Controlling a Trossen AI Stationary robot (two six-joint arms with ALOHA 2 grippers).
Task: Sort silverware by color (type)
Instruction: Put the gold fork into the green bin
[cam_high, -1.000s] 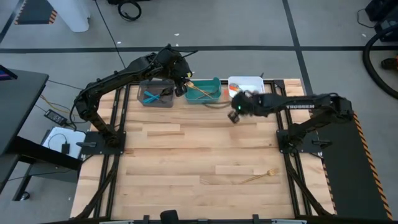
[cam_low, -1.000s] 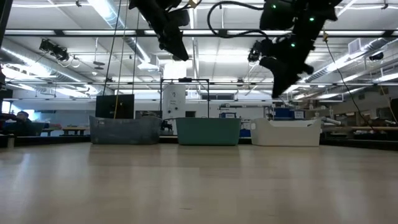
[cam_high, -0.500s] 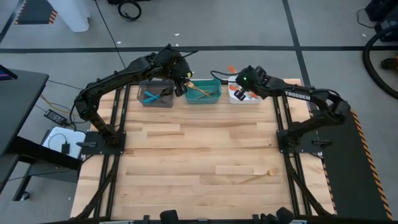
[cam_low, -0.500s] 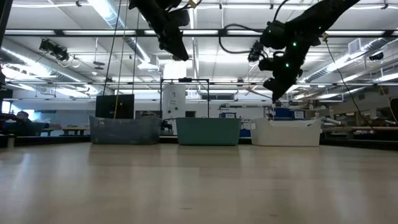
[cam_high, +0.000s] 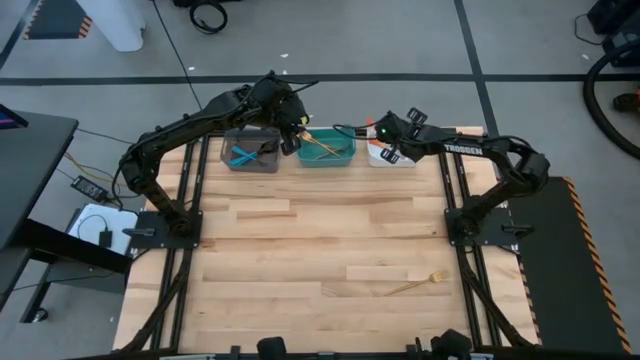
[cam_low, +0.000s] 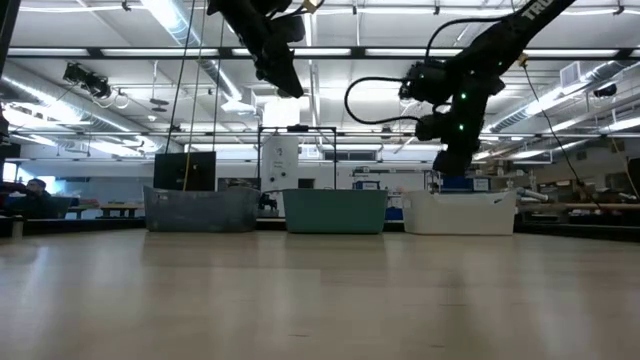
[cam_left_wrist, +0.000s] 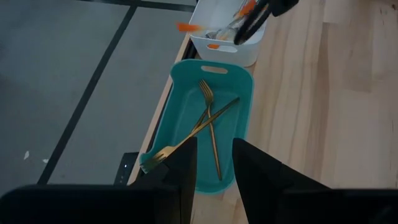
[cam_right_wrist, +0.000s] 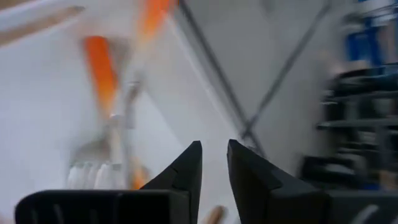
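Observation:
My right gripper (cam_high: 385, 152) hangs open over the white bin (cam_high: 408, 160), which holds orange-handled silverware (cam_right_wrist: 99, 68). In the left wrist view one orange-handled piece (cam_left_wrist: 186, 27) shows blurred across that bin's rim, under the right gripper (cam_left_wrist: 249, 25). Whether it touches the fingers cannot be told. My left gripper (cam_left_wrist: 214, 168) waits open above the near end of the teal bin (cam_left_wrist: 186, 81), where gold forks (cam_left_wrist: 208, 118) lie crossed. Blue pieces (cam_high: 245, 155) lie in the grey bin (cam_high: 232, 135). One gold fork (cam_high: 415, 286) lies flat on the table near the front.
The three bins stand in a row along the table's far edge, grey (cam_low: 200, 210), teal (cam_low: 335, 210) and white (cam_low: 465, 212). The wooden table top (cam_high: 320, 230) stretches wide between the bins and the lone gold fork. Black frame rails run along both sides.
My right gripper has swung from above the table in front of the bins toward the far edge, over the white bin. It has sunk a little and rolled about its own line.

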